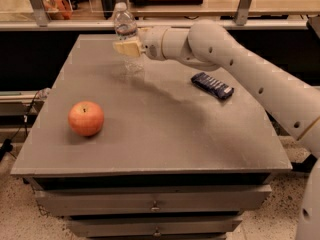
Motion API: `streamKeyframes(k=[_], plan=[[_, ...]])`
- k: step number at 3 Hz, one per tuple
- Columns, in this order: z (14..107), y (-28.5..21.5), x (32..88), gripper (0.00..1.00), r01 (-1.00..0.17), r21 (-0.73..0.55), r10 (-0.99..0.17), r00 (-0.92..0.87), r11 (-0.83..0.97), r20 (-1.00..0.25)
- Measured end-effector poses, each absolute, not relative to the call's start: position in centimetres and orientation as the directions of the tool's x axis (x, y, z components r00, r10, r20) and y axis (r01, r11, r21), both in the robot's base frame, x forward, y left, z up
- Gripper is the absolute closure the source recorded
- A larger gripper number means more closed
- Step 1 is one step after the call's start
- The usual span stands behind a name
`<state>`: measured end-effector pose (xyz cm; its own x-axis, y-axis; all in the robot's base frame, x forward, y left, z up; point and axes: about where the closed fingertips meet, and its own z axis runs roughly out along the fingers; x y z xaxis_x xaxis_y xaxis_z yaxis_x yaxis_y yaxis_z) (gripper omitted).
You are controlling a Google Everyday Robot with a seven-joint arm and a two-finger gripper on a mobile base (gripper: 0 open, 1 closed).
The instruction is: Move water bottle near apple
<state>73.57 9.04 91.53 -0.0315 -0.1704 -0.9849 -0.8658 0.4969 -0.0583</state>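
Camera view: fingers [126,48] around bottle [125,26], far edge

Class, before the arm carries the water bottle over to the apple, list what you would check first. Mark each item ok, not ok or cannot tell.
1. Gripper is at the middle of the water bottle: ok.
2. Hold on the bottle is firm: cannot tell.
3. Bottle is roughly upright: ok.
4. Apple is in view at the front left of the table: ok.
5. Nothing lies between the bottle and the apple: ok.
6. Dark packet lies off to the right, away from that path: ok.
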Motion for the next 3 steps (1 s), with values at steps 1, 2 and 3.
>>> streamKeyframes(k=[1, 2, 3], plan=[[92.4, 7.7, 73.0, 0.74, -0.863, -0.035, -0.156, -0.051, 0.505, -0.986], [93.0, 5.8, 70.3, 0.97, -0.878, 0.013, -0.110, -0.075, 0.478, -0.991], [93.7, 2.4, 66.4, 1.00, -0.892, 0.063, -0.043, -0.092, 0.448, -0.995]])
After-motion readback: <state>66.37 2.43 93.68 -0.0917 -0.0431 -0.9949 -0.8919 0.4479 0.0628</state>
